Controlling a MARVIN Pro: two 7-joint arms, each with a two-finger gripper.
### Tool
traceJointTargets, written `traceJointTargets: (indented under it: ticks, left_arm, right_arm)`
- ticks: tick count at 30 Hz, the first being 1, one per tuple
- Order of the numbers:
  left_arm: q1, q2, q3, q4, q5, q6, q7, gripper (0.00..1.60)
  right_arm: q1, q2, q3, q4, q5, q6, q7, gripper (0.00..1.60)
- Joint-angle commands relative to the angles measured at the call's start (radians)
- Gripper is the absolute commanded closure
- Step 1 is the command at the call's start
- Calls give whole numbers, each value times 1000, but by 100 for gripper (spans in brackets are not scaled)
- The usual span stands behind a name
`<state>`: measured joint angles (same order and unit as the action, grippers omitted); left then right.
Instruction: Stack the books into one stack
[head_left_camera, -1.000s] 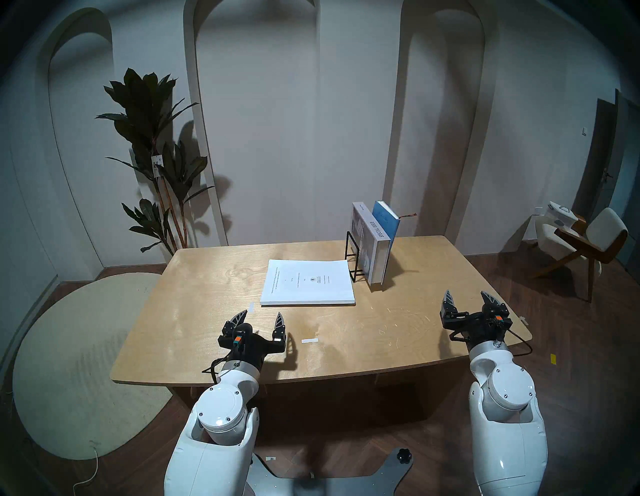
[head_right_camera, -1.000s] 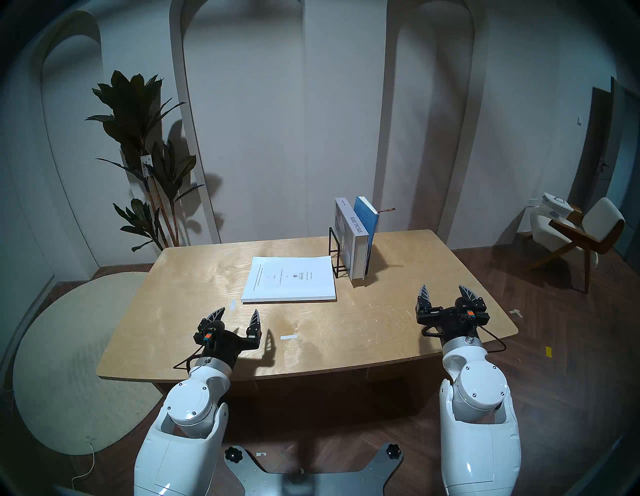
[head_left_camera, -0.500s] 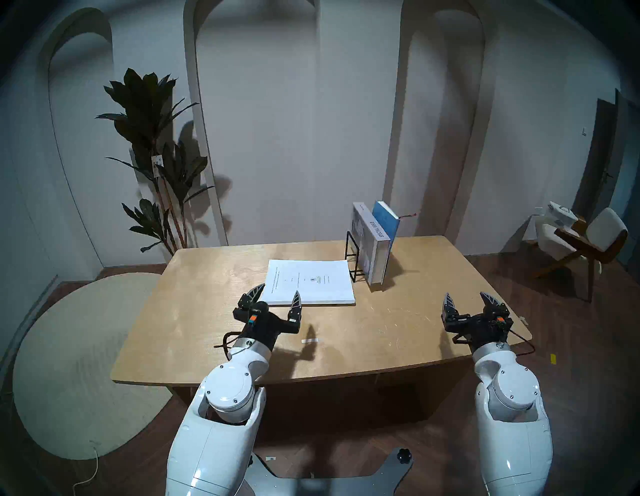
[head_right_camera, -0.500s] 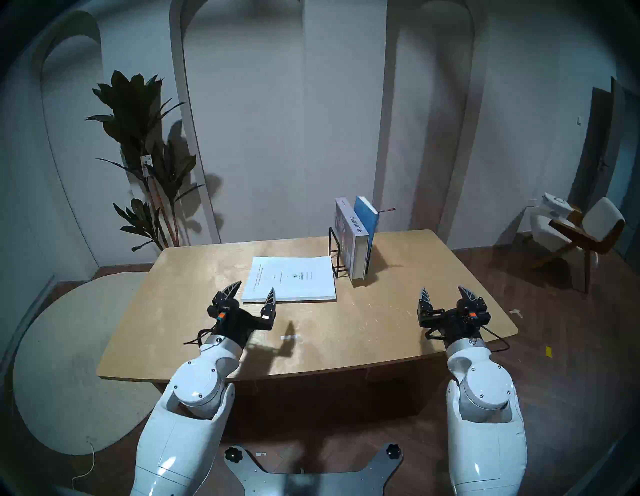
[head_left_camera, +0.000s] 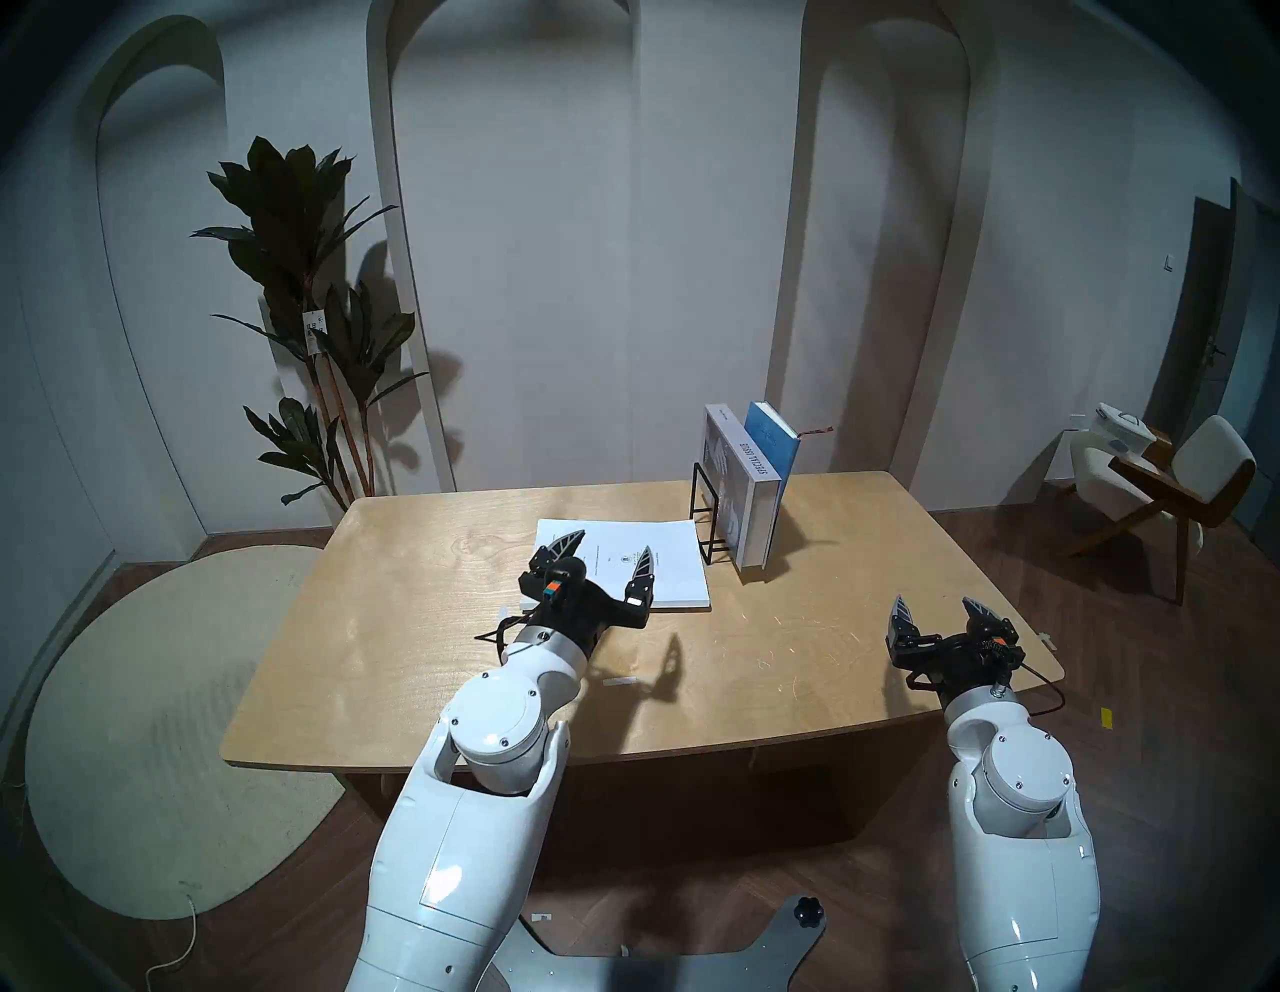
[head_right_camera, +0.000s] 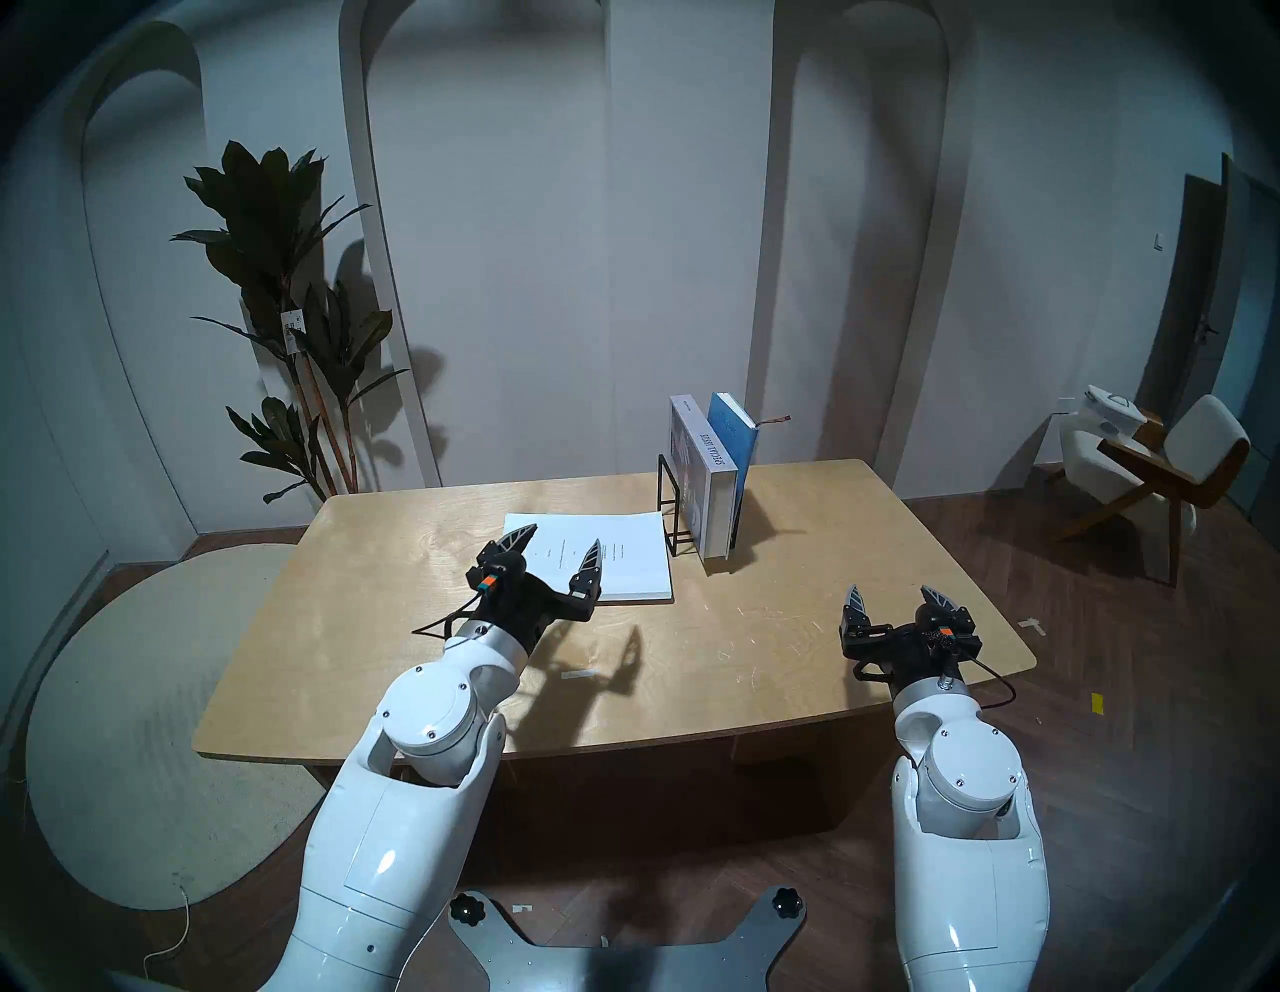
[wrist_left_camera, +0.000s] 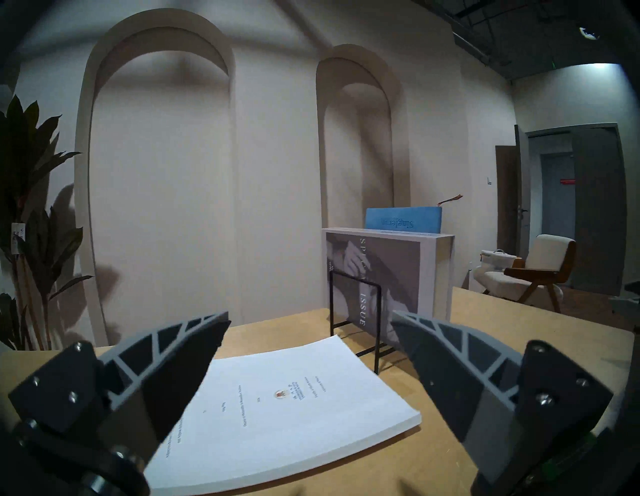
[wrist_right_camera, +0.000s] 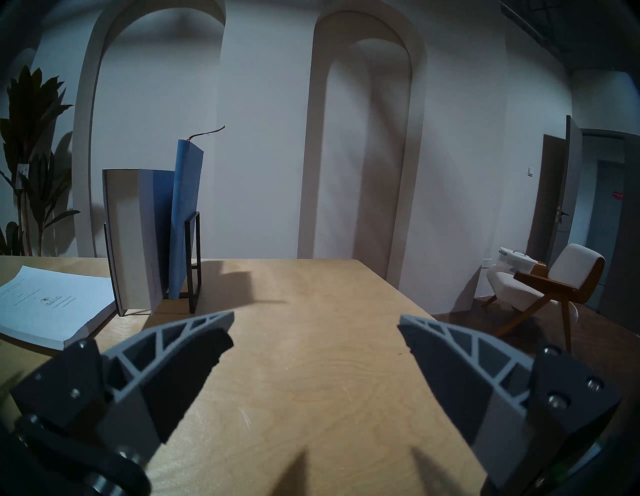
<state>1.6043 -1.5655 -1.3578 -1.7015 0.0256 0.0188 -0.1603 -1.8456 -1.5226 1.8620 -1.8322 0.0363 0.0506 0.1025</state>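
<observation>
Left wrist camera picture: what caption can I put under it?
Open left gripper above a flat white book, facing a grey book and blue book upright in a black wire rack.

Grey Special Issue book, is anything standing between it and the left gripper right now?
Yes. The black wire rack has an upright loop in front of the grey book cover, seen from the open left gripper. The white book lies flat below.

Dim, bluish room light throughout. Hard shadows fall to the right across the desk and behind the plant. Fisheye bending and a dark rim mark every frame's edges; near gripper parts in the wrist views blur softly.
</observation>
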Motion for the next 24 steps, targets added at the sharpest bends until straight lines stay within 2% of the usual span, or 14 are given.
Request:
traceJointTargets:
  ticks: [1,6,11,13,15,19,20,21,22,24]
  left_arm:
    - [-115,-29,62,7,-1,40,7,0]
    - [-156,-37,117,44,9,100,50,0]
    - [-182,-37,204,85,-35,160,145,0]
    - [-190,-38,220,94,-38,164,160,0]
    - [-222,-45,273,125,-15,160,218,0]
    - [-270,-63,322,171,-47,183,281,0]
    - [-263,-60,330,163,-57,184,291,0]
    - [-291,-73,347,193,-74,195,318,0]
    - [-279,-67,356,180,-80,196,329,0]
    - [-316,-83,392,223,-96,200,367,0]
  right_arm:
    - [12,3,-5,-21,0,-7,2,0]
    - [12,4,-7,-21,1,-7,-1,0]
    - [11,7,-9,-21,3,-7,-4,0]
    - [11,7,-9,-21,4,-7,-4,0]
    - [11,8,-10,-21,5,-7,-6,0]
    - [11,10,-11,-20,7,-7,-8,0]
    - [11,11,-12,-20,7,-7,-8,0]
    - [11,11,-12,-20,8,-7,-9,0]
    - [11,12,-12,-20,8,-7,-9,0]
    - [10,13,-13,-20,9,-7,-10,0]
